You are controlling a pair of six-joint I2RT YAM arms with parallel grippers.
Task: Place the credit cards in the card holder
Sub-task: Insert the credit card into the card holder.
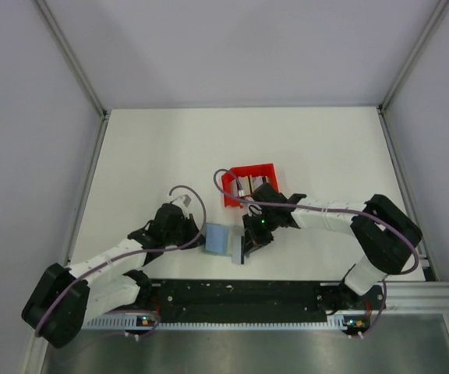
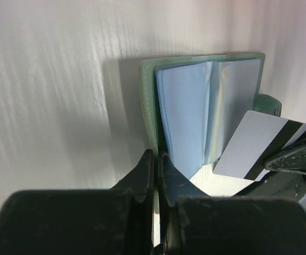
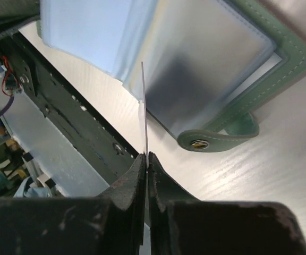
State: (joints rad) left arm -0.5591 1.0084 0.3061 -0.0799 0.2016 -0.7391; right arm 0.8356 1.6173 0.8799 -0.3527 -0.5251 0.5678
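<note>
Lying open on the white table (image 1: 326, 156) between the two arms, the card holder (image 2: 185, 106) shows its light blue inside and clear sleeves, framed by a grey-green stitched cover. The left gripper (image 2: 155, 156) has its jaws drawn almost together on the holder's near edge, pinching the cover and a blue leaf there and pinning the wallet to the surface. From the other side, the right gripper (image 3: 146, 158) is clamped tight on one credit card (image 2: 254, 141), a whitish card with a black stripe along one long side. The left wrist view shows this card tilted, with its upper corner overlapping the holder's right-hand sleeve. The right wrist view shows the same card edge-on, rising straight out of the closed fingers, its far end at the lip of the blue leaves; I cannot tell whether it has entered a pocket. A grey-green strap (image 3: 217, 141) with a metal snap sticks out from the holder's side, curled up off the table. Behind the right gripper stands a red bin (image 1: 228, 187), just beyond the holder; its contents are too small to make out.
</note>
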